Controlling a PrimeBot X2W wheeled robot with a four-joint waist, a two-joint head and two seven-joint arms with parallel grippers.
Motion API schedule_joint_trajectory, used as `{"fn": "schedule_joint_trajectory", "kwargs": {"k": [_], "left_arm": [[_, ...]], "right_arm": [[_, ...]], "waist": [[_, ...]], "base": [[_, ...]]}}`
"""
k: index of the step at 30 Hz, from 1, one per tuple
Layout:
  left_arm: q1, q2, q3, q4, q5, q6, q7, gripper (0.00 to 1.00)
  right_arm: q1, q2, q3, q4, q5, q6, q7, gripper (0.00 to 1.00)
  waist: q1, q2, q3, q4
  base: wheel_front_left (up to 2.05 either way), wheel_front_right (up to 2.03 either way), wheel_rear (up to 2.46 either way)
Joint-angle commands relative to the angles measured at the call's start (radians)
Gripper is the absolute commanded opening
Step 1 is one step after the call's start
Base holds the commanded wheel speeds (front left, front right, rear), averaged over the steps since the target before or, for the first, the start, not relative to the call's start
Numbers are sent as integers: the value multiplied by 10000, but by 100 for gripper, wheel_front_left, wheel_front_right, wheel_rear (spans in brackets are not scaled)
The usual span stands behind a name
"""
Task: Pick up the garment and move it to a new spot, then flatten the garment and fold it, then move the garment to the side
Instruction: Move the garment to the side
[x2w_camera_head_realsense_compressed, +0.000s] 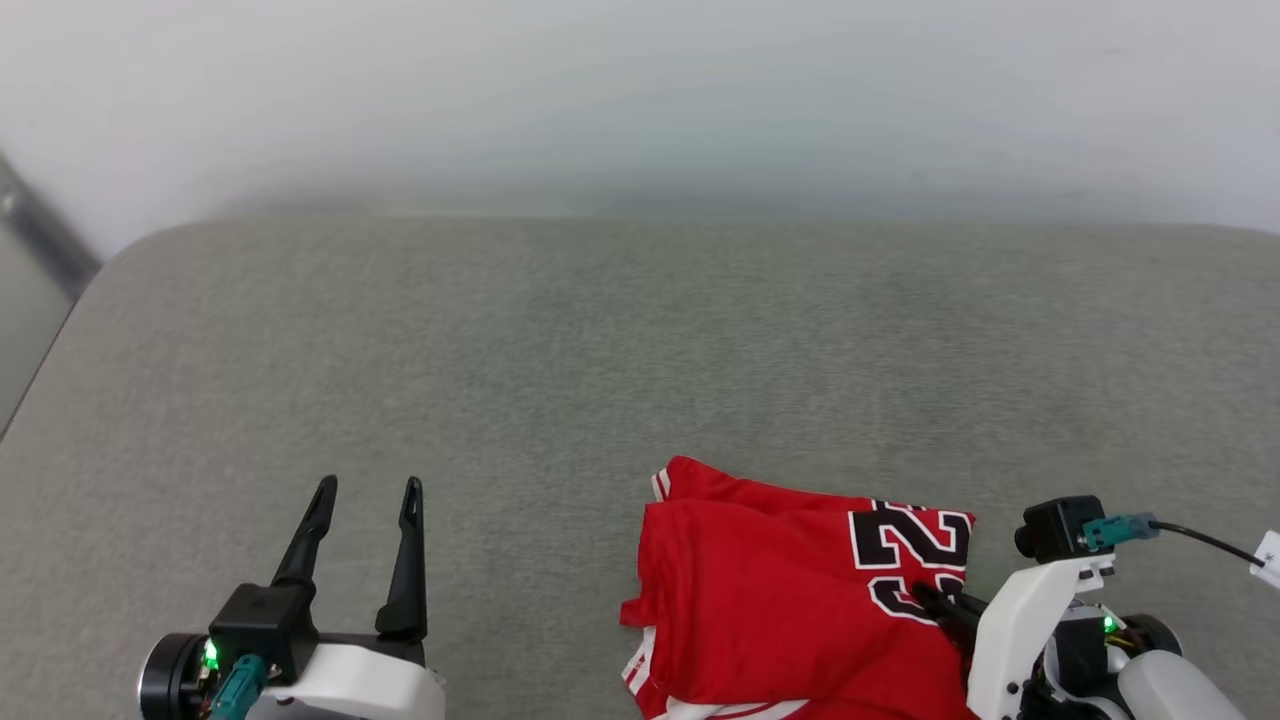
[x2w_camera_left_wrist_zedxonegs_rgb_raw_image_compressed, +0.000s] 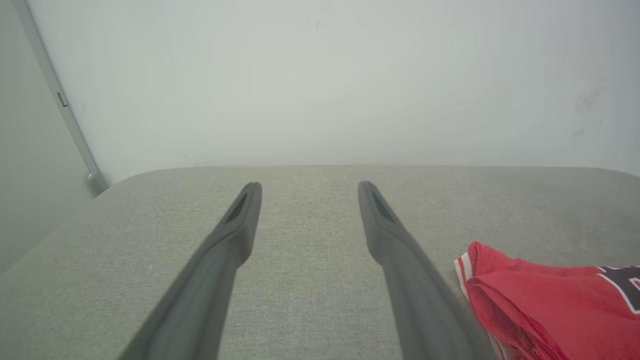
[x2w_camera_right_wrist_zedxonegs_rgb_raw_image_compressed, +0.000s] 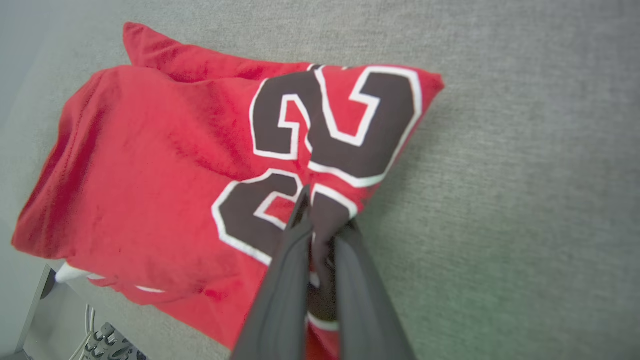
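Red garment (x2w_camera_head_realsense_compressed: 780, 590) lies bunched on the grey fabric surface (x2w_camera_head_realsense_compressed: 600, 340) in the head view. The right end effector (x2w_camera_head_realsense_compressed: 925, 597) is clamped on it at the printed "23", and the left end effector (x2w_camera_head_realsense_compressed: 368, 490) stands with fingers apart, the garment well to its right. In the left wrist view, the left end effector (x2w_camera_left_wrist_zedxonegs_rgb_raw_image_compressed: 309, 187) has its fingers spread over bare surface, with the garment (x2w_camera_left_wrist_zedxonegs_rgb_raw_image_compressed: 540, 305) just right of them. In the right wrist view, the right end effector (x2w_camera_right_wrist_zedxonegs_rgb_raw_image_compressed: 322, 215) pinches a fold of the garment (x2w_camera_right_wrist_zedxonegs_rgb_raw_image_compressed: 150, 165) at the black numeral.
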Motion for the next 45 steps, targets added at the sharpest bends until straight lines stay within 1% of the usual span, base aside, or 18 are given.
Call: {"fn": "schedule_joint_trajectory", "kwargs": {"k": [1, 3, 6, 11, 15, 19, 25, 31, 34, 39, 44, 45], "left_arm": [[170, 2, 47, -23, 74, 23, -23, 100], [286, -49, 43, -74, 92, 34, -23, 100], [405, -111, 51, -190, 92, 27, -22, 100], [230, -223, 52, -368, 192, -76, -22, 100], [-77, -281, 81, -503, 257, -192, -22, 100], [-627, -27, 57, -678, 424, -346, 4, 100], [-1745, 429, -85, -1298, 853, -638, 284, 100], [-2705, 830, -264, -2068, 1192, -950, 744, 100], [-3050, 945, -354, -2350, 1307, -1053, 897, 100], [-3449, 1075, -423, -2691, 1423, -1151, 1086, 100], [-3625, 1136, -473, -2807, 1444, -1197, 1138, 100], [-3620, 1117, -462, -2786, 1415, -1165, 1170, 100]], "right_arm": [[-107, -171, -44, -22, -297, -9, 60, 0], [-147, -302, -144, -38, -604, -9, 241, 0], [-316, -487, -193, -225, -969, -8, 558, 0], [-741, -749, -447, -444, -1344, -9, 949, 0], [-1474, -709, -571, -455, -1609, -8, 772, 0], [-2538, -725, -717, -41, -1767, -9, 426, 0], [-4108, -1207, -1258, 875, -2240, -9, -165, 0], [-5335, -1701, -2353, 1689, -3061, -9, -544, 0], [-5822, -1818, -3015, 2082, -3569, -9, -831, 0], [-6456, -1730, -4109, 2644, -4631, -9, -1564, 0], [-6687, -1303, -4948, 3311, -5645, -9, -2220, 1], [-6733, -1238, -5059, 3408, -5857, -9, -2405, 34]], "waist": [[0, 0, -395, -574], [0, 0, -494, -929], [0, 0, -517, -1650], [0, 0, -181, -2856], [0, 0, 400, -3726], [0, 0, 1418, -4340], [0, 0, 2964, -4525], [0, 0, 4196, -4454], [0, 0, 4632, -4332], [0, 0, 5175, -4121], [0, 0, 5483, -3907], [0, 0, 5511, -3871]], "base": [[0, 0, 0], [0, 0, 0], [0, 0, 0], [0, 0, 0], [0, 0, 0], [0, 0, 0], [0, 0, 0], [0, 0, 0], [0, 0, 0], [0, 0, 0], [0, 0, 0], [0, 0, 0]]}}
